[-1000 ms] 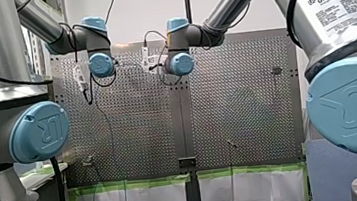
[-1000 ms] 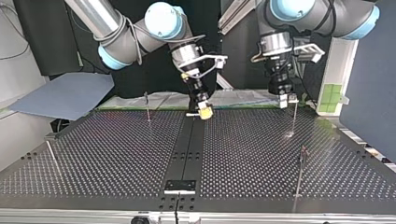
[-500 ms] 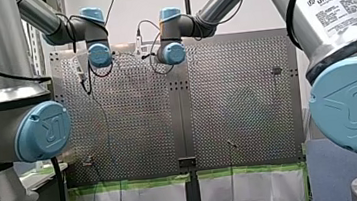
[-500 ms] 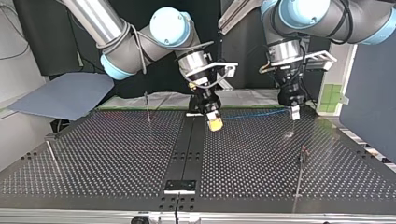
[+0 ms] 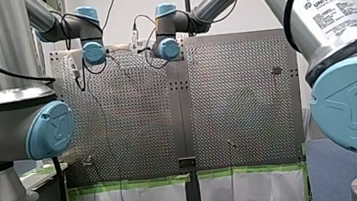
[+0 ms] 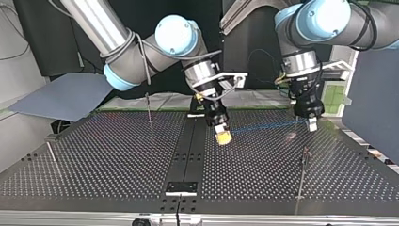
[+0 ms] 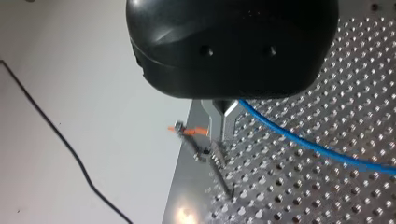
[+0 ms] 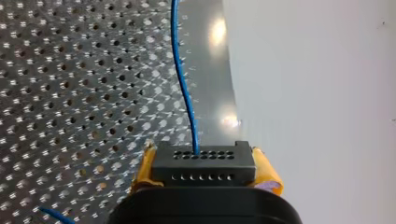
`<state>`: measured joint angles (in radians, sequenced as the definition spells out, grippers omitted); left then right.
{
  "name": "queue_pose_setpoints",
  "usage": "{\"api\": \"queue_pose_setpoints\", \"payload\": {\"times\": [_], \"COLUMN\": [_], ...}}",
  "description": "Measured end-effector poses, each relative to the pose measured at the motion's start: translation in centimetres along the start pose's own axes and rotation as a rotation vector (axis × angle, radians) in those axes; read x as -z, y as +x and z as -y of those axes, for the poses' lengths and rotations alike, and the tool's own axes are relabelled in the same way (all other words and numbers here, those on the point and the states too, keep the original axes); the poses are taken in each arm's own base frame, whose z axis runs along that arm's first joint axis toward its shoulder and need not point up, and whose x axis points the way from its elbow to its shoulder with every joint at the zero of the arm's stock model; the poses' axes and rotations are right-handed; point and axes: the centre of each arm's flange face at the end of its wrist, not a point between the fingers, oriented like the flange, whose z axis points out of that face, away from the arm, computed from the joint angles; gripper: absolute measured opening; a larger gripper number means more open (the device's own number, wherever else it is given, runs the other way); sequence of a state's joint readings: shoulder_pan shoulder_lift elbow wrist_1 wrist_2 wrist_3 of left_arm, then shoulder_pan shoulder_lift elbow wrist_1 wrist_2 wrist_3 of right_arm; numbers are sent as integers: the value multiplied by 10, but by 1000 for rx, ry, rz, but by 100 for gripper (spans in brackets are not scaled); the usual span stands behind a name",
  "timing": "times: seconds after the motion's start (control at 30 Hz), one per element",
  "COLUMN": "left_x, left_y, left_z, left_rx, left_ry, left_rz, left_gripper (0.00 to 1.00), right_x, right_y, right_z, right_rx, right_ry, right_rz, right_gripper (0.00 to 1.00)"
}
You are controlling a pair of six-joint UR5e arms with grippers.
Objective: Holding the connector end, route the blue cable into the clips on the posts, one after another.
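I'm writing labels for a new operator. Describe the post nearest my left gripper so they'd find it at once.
Start at the perforated table and go to the top view's right side, just below my left gripper. There stands a thin post. Its tip carries an orange-red clip; the posts at the view's left show no such colour.

In the top view the desk [image 6: 113,165] carries four posts. The far post [image 6: 148,107] stands near its far edge, left of the middle. The left post [image 6: 52,159] stands at its left edge, nearer. The right post [image 6: 304,165] stands on its right half, the fourth behind it. My right gripper [image 6: 222,137] hangs just right of the desk's middle. My left gripper [image 6: 311,125] is further right, behind the right post. The cable [image 6: 263,126] runs between them above the desk. In the right wrist view the connector [image 8: 203,164] sits between the fingers [image 8: 268,175], the cable leading ahead from it.
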<state>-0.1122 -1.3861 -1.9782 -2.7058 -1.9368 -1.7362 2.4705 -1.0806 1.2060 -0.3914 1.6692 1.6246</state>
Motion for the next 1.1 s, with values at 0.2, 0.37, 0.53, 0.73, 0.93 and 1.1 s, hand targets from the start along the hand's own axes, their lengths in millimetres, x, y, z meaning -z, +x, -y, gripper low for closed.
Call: {"api": "queue_pose_setpoints", "payload": {"times": [0.2,0.37,0.53,0.73,0.93,1.1], "left_x": [-22,-31,-36,-41,-43,-46], "left_y": [-10,-28,-40,-33,-34,-33], "left_z": [-8,-6,-4,-5,-9,-12], "left_rx": [-8,-7,-4,-11,-10,-8], "left_ry": [-3,0,13,13,8,7], "left_rz": [11,29,45,32,34,32], "left_gripper": [0,0,0,0,0,0], "right_x": [-9,-12,-16,-22,-26,-27], "right_y": [-7,-17,-17,-10,-4,-9], "right_z": [1,1,2,4,6,7], "right_rx": [0,1,0,-4,-7,-6], "right_ry": [0,-1,1,4,10,12], "right_rz": [4,13,8,-10,-23,-15], "right_gripper": [0,0,0,0,0,0]}}
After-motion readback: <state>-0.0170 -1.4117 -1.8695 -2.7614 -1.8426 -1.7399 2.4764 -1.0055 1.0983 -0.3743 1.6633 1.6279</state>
